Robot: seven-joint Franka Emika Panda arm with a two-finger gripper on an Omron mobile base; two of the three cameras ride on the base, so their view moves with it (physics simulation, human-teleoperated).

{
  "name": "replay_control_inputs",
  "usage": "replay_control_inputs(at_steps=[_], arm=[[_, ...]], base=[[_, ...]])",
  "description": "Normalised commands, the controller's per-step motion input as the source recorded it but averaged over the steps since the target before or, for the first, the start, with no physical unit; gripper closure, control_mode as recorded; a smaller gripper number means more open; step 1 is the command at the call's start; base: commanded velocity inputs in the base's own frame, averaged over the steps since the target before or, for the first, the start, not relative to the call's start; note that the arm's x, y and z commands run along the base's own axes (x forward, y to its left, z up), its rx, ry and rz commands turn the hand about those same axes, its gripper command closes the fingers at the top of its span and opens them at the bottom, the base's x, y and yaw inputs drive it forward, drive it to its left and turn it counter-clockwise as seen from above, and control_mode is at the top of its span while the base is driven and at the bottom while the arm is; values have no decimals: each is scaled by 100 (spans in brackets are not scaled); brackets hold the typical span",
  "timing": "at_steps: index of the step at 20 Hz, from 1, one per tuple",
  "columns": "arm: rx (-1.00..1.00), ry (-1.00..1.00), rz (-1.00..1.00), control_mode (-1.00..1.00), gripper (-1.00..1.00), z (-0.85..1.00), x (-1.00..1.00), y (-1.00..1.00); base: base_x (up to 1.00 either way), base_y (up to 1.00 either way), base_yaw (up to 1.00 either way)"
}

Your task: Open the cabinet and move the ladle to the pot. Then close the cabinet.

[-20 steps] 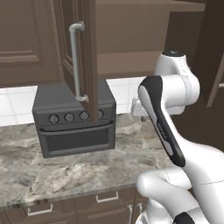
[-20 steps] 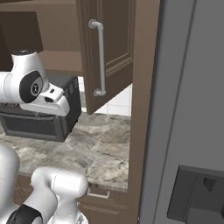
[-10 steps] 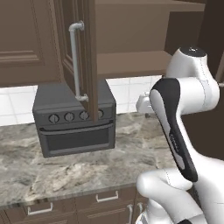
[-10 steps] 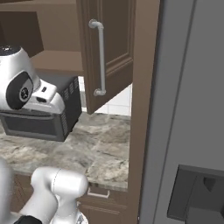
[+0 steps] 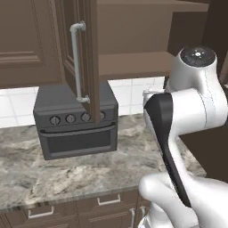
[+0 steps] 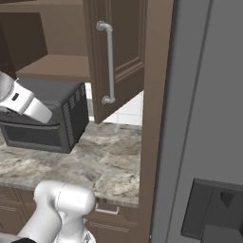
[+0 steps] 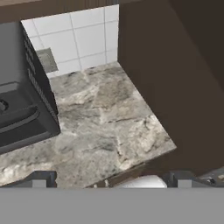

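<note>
Cabinet (image 5: pixel 133 62) is open, its doors swung out: one door (image 5: pixel 91 58) hangs edge-on above the dark toaster oven (image 5: pixel 75 129), the other door (image 6: pixel 116 57) with silver bar handle (image 6: pixel 110 61) stands ajar. Shelf (image 6: pixel 57 66) inside looks bare, ladle not seen. Fingers (image 7: pixel 41 180) are spread wide apart, holding nothing, pointing down at the marble table (image 7: pixel 109 127) near the tiled wall (image 7: pixel 83 37), beside the oven.
</note>
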Motion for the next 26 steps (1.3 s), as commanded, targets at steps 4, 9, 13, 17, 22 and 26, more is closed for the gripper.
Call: replay_control_inputs(at_steps=[4,9,13,17,22,26], arm=[[-16,-5,-38,-100,-100,30,-2,-56],[-3,-5,-15,-100,-100,9,-2,-90],[0,-11,0,-100,-100,0,-28,-61],[0,-15,0,-100,-100,0,-35,-40],[0,-13,2,-100,-100,0,-4,-39],[0,-5,8,-100,-100,2,34,-25]], base=[[0,0,0],[0,0,0],[0,0,0],[0,0,0],[0,0,0],[0,0,0]])
